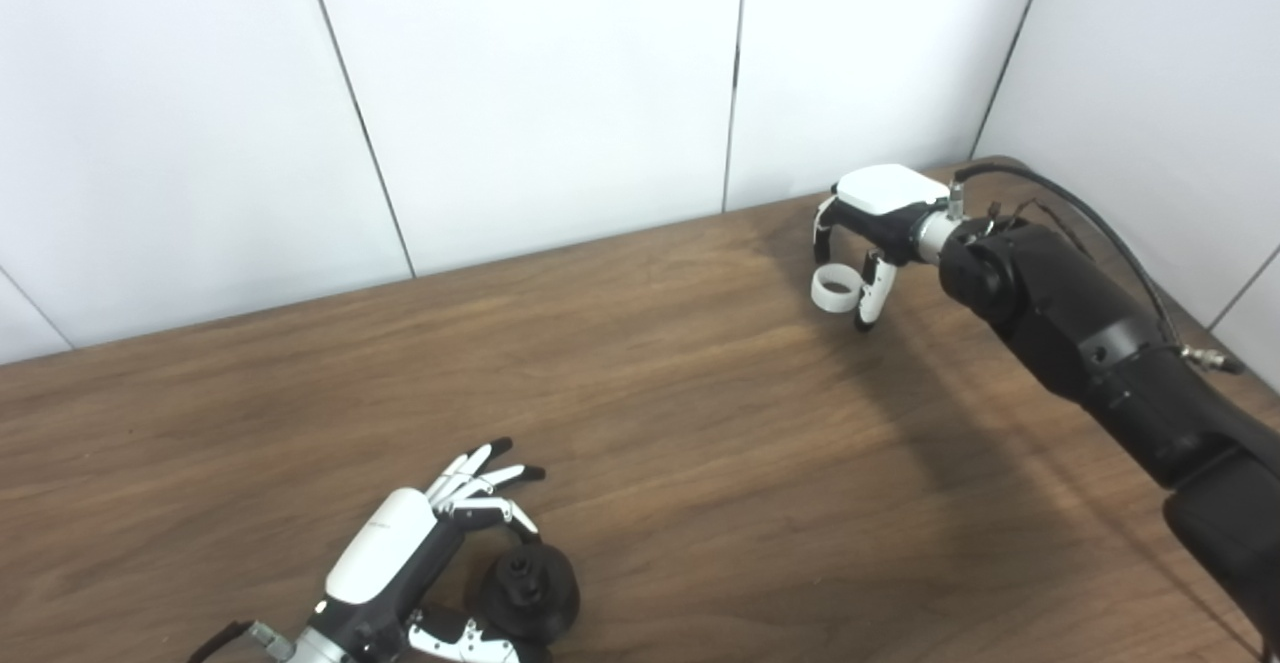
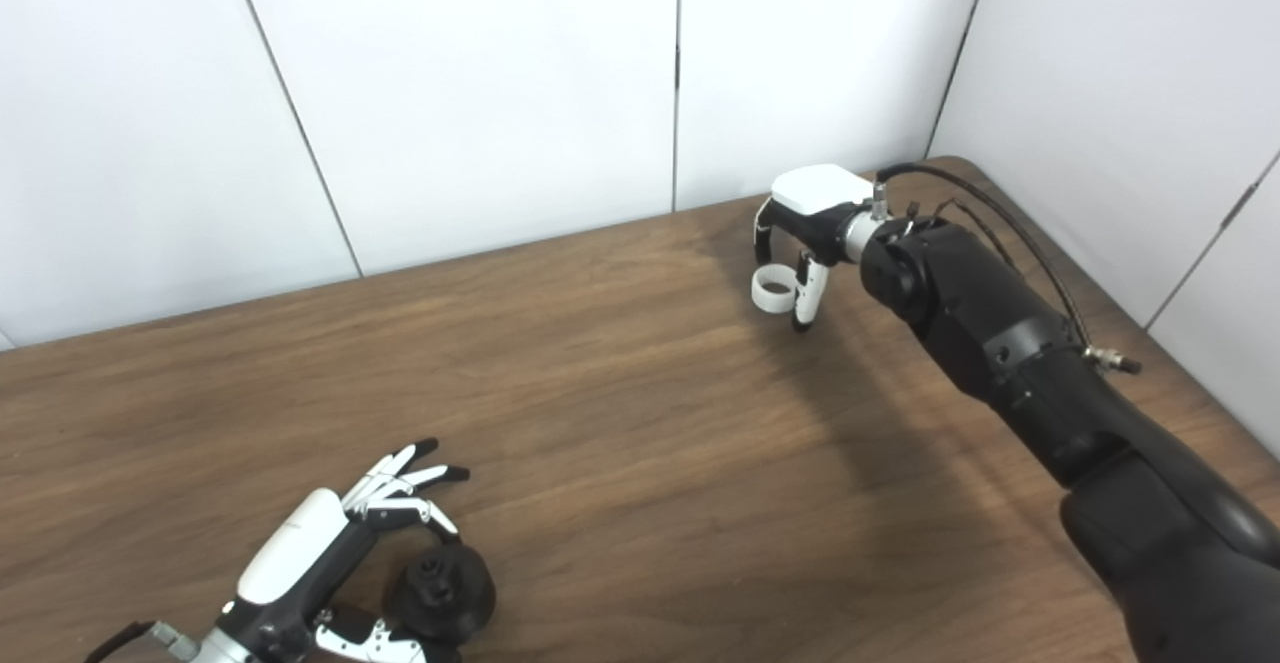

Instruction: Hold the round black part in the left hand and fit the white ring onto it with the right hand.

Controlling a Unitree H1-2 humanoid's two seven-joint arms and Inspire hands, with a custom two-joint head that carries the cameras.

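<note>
Pinching white ring – right hand, left hand cupping round black part, far apart

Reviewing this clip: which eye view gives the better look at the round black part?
Neither: in the left eye view the round black part sits near the frame's bottom edge, beside the left hand. The right eye view shows the same part about as large and as low in frame.
</note>
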